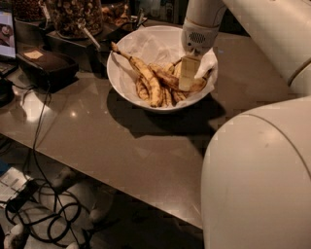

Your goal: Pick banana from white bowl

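The white bowl [122, 83] with its crinkled paper liner [154, 44] stands at the back middle of the brown table. Several bananas lie in it. The plump brown-mottled banana [166, 78] lies across the bowl's right half. A longer banana with a thin stem [144, 74] lies to its left, and slimmer ones lie between them. My gripper [188, 74] reaches down from my white arm into the bowl's right side and sits on or right at the plump banana, hiding its middle.
A black box [46, 65] and jars of snacks [73, 14] stand at the table's back left. A screen [6, 29] is at the far left. Cables [48, 214] lie on the floor below the table's front edge. My white body [262, 180] fills the right foreground.
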Tool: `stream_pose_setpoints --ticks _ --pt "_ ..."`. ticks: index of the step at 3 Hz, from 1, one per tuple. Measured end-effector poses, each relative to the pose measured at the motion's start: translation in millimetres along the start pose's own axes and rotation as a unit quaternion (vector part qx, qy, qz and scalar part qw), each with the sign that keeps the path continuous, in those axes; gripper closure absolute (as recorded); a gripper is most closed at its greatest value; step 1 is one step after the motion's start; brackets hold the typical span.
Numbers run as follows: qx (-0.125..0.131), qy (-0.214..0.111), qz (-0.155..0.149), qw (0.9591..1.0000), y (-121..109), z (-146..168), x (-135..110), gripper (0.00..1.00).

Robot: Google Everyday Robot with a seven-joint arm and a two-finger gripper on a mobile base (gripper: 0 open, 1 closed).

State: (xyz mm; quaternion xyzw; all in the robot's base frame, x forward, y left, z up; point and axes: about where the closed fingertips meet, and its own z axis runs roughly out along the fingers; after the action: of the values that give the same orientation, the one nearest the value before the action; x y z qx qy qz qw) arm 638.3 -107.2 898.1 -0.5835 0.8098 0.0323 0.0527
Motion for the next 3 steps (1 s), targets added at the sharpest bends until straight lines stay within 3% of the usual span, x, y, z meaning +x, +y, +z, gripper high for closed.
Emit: stream_pose_setpoints --ticks 2,3 --pt "-0.009 0.007 0.004 0.9999 -5 13 2 0.45" --pt "-0.01 0.012 0.004 0.9999 -5 19 4 0.64"
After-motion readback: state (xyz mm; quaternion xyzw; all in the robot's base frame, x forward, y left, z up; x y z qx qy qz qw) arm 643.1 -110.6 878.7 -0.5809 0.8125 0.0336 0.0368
